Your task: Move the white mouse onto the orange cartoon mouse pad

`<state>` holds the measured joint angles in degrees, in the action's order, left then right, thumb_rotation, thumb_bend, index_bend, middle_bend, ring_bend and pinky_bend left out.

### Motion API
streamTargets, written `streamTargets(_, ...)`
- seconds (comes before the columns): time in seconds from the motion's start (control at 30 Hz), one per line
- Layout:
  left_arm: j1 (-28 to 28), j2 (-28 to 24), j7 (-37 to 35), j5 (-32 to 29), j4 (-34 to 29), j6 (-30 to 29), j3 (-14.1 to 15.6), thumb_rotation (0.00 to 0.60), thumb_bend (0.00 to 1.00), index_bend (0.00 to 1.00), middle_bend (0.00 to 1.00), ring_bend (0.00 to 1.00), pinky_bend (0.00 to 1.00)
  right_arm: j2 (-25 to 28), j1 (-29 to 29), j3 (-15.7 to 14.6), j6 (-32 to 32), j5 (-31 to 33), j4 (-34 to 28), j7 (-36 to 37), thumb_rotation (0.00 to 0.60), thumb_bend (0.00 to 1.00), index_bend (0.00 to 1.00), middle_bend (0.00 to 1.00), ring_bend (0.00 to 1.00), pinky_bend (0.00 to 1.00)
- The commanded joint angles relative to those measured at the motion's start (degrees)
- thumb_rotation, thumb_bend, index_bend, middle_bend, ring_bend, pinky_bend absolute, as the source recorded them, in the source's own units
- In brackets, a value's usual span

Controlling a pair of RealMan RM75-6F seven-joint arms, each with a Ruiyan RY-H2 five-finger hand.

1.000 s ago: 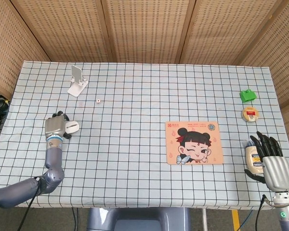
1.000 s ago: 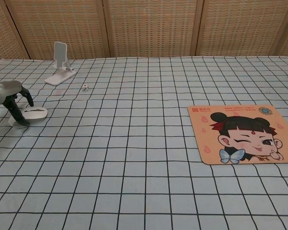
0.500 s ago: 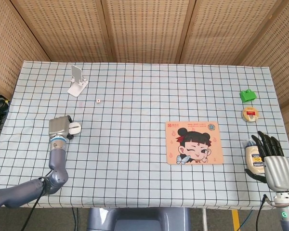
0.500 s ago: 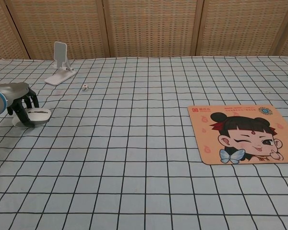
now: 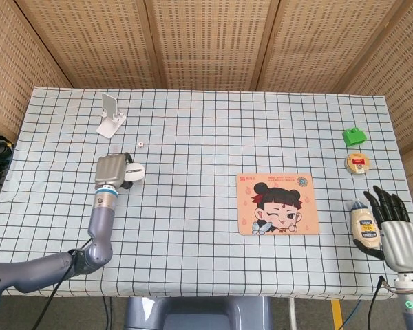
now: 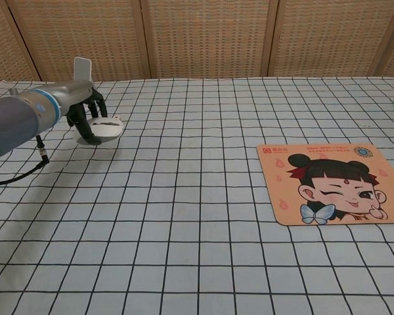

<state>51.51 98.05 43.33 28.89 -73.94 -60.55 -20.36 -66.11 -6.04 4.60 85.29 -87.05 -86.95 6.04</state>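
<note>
My left hand (image 5: 113, 169) (image 6: 85, 113) grips the white mouse (image 5: 134, 173) (image 6: 101, 128) and holds it above the checked tablecloth, left of the table's middle. The orange cartoon mouse pad (image 5: 277, 203) (image 6: 329, 182) lies flat well to the right, with nothing on it. My right hand (image 5: 394, 232) hangs at the table's right front edge beside a bottle, fingers spread and holding nothing. The chest view does not show the right hand.
A white phone stand (image 5: 111, 116) (image 6: 83, 87) and a small white die (image 5: 142, 144) sit at the back left. On the right are a green block (image 5: 354, 136), a round tin (image 5: 358, 163) and a lying bottle (image 5: 363, 226).
My left hand has lifted the mouse off the cloth and carried it to the right and farther from the front edge. The right hand has barely moved.
</note>
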Motion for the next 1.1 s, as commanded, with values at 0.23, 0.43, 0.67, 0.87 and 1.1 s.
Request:
streamTargets(0.23,10.50,8.69,2.44,5.62,6.08,4.87,-1.00,0.600,0.44,0.63,0.38,0.37,0.41,0.41,-0.05,0.58,-0.25,0.95,0.59,1.99,0.600,0.08,0.00,0.00,0.00,0.00)
streamTargets(0.43,16.22,14.73,4.36,6.25,11.95,7.72,-1.26,0.600,0.44,0.63,0.38,0.36,0.41,0.65,0.03,0.96,-0.25,1.56,1.03,3.25,0.600,0.08,0.00,0.00,0.00,0.00)
streamTargets(0.67,19.80,19.18,4.65,4.27,16.64,10.42,-2.54,0.600,0.43,0.57,0.33,0.34,0.38,0.72,0.08,1.00,-0.17,1.54,1.13,3.64,0.600,0.08,0.00,0.00,0.00,0.00)
streamTargets(0.87,20.11,19.07,6.02,2.05,16.64,11.80,-2.03,0.600,0.30,0.34,0.09,0.11,0.17,0.68,0.13,0.95,-0.10,1.48,1.02,3.31,0.600,0.08,0.00,0.00,0.00,0.00)
streamTargets(1.1,18.82,16.43,4.73,2.65,12.88,10.71,-1.60,0.600,0.13,0.10,0.00,0.00,0.02,0.50,0.16,0.91,-0.02,1.48,0.75,2.27,0.600,0.08,0.00,0.00,0.00,0.00)
